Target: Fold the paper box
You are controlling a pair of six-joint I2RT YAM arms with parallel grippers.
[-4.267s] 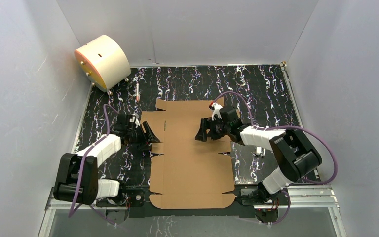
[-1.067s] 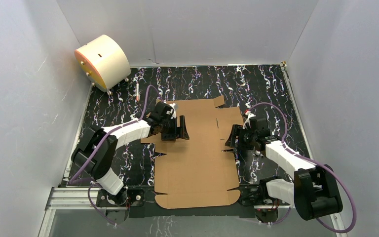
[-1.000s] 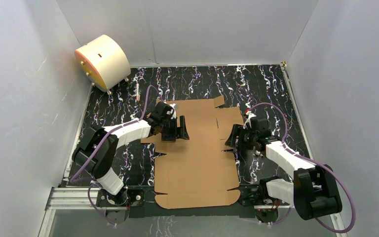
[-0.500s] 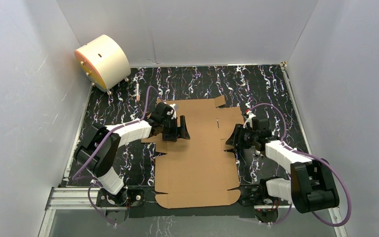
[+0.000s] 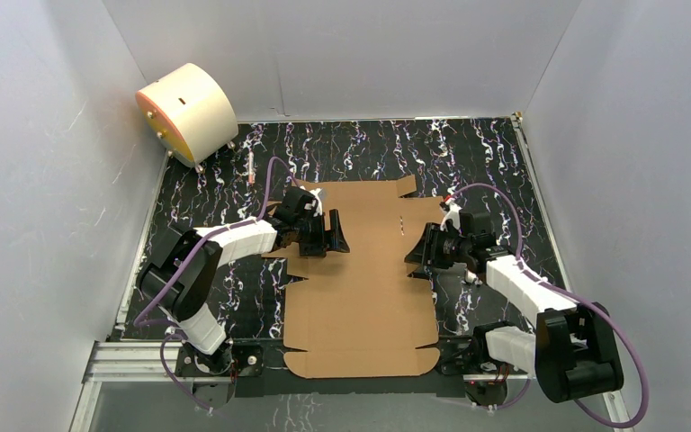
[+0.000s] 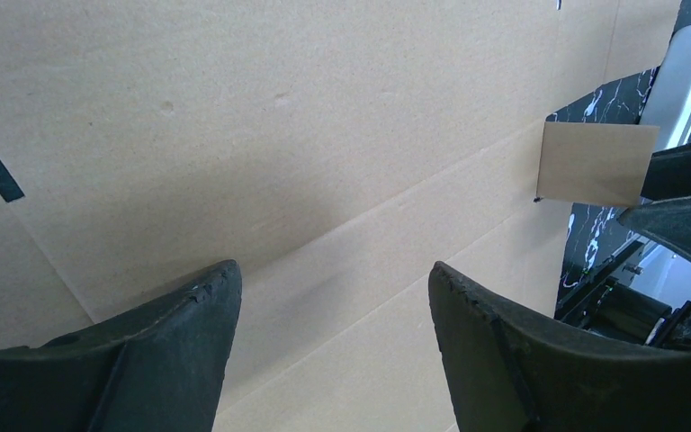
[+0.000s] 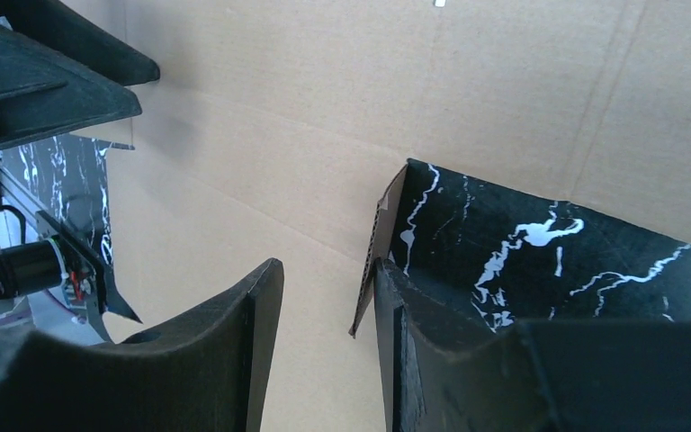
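The paper box (image 5: 360, 297) is a flat brown cardboard sheet with flaps and slits on the black marbled table (image 5: 369, 148). My left gripper (image 5: 336, 237) hovers open over its left far part; in the left wrist view (image 6: 333, 279) only bare cardboard (image 6: 324, 135) lies between the fingers. My right gripper (image 5: 417, 255) is at the sheet's right edge. In the right wrist view (image 7: 324, 270) its jaws stand apart around the edge of a small side flap (image 7: 371, 279), which is tilted up against the right finger. That flap (image 6: 594, 162) also shows in the left wrist view.
A cream drum with an orange face (image 5: 187, 110) lies on its side at the back left corner. A thin pen-like stick (image 5: 250, 166) lies near it. White walls close in the table on three sides. A metal rail (image 5: 126, 360) runs along the near edge.
My right gripper has moved right onto the sheet's right edge and the side flap has tipped up. The far part of the sheet has shifted a little. My left gripper has edged right.
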